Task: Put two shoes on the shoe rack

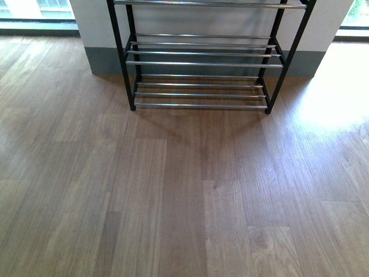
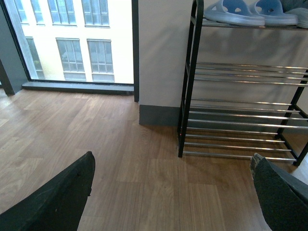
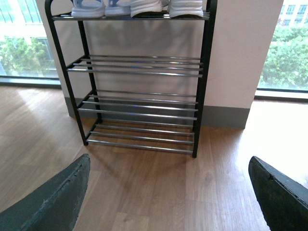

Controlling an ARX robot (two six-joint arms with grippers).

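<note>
Resting on the shoe rack [image 3: 144,72] top: two slides [image 2: 250,12], two sneakers [image 3: 168,7]; both grippers wide open, empty.

The left claw [image 2: 171,192] is wide open and holds nothing. The right claw [image 3: 168,192] is wide open too.

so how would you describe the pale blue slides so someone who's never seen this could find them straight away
Start at the tall black metal-framed shoe rack with chrome rod tiers against the white wall between the windows. On its top tier, at the end nearest the corner post with the rounded top, sit the two pale blue rubber slides side by side. Unlike the white-soled shoes next to them, they are open and strap-like, and the lower tiers are bare.
</note>
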